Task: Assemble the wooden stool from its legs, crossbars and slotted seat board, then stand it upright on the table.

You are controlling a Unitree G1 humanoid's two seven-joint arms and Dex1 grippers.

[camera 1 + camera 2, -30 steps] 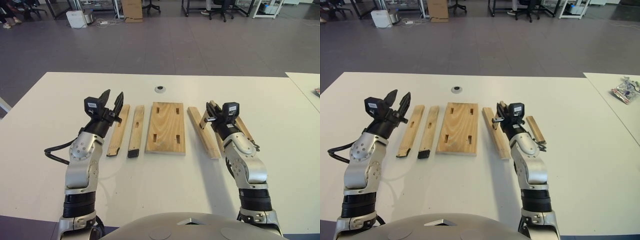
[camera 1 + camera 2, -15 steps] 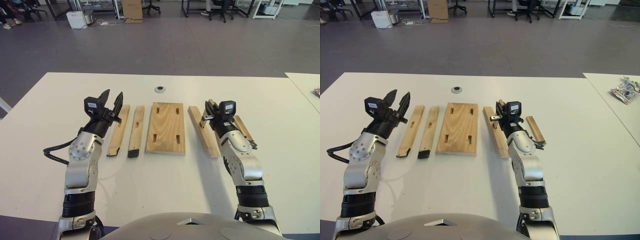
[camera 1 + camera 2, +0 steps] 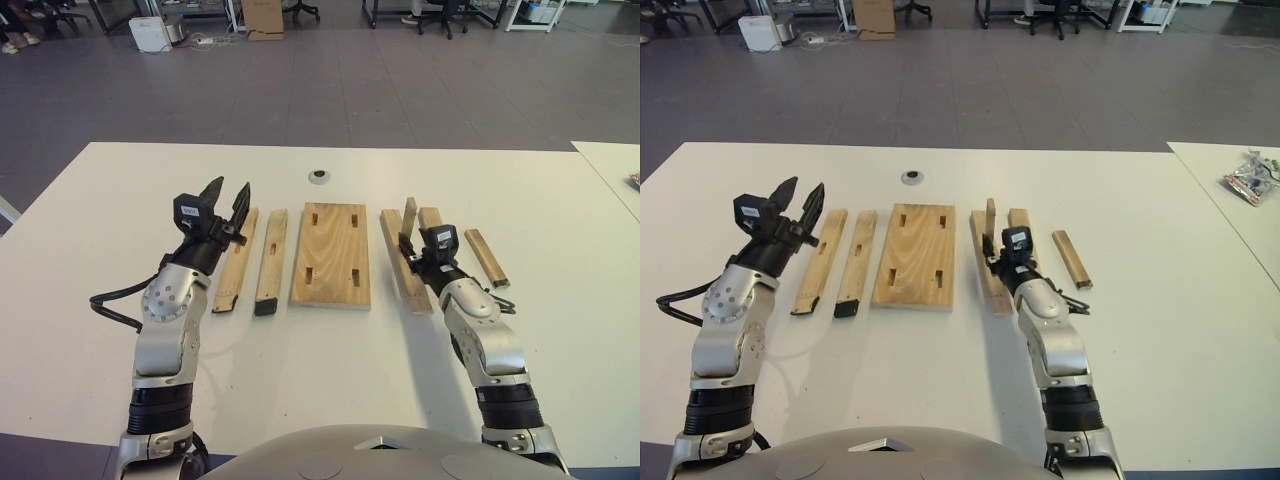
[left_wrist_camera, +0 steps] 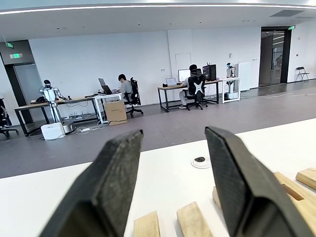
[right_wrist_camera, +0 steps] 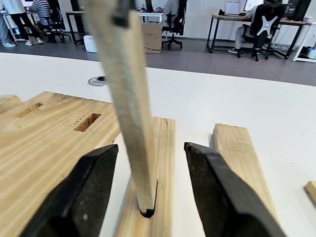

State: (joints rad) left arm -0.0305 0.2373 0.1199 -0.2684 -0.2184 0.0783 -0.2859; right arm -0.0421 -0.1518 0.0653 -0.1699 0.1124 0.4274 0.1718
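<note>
Seat board (image 3: 331, 255) lies flat on the table. Right arm is down low just right of it, right gripper (image 5: 150, 168) spread either side of a slim bar (image 3: 409, 213) that stands near-upright on a flat leg (image 3: 392, 240), not squeezing. Left of the board, left arm is raised with left gripper (image 3: 226, 203) gaping beside two flat legs (image 3: 271, 258). A short crossbar (image 3: 486, 258) lies farther right.

Head stereo pair looks forward and down over the table (image 3: 580, 330), with room floor beyond. Both eyes share the same layout, slightly offset. Left wrist cam sits raised, looking out through the left gripper (image 4: 173, 134) toward the far wall (image 4: 148, 54). Right wrist cam sits low just right of the board (image 5: 44, 133), which the head pair also sees.
</note>
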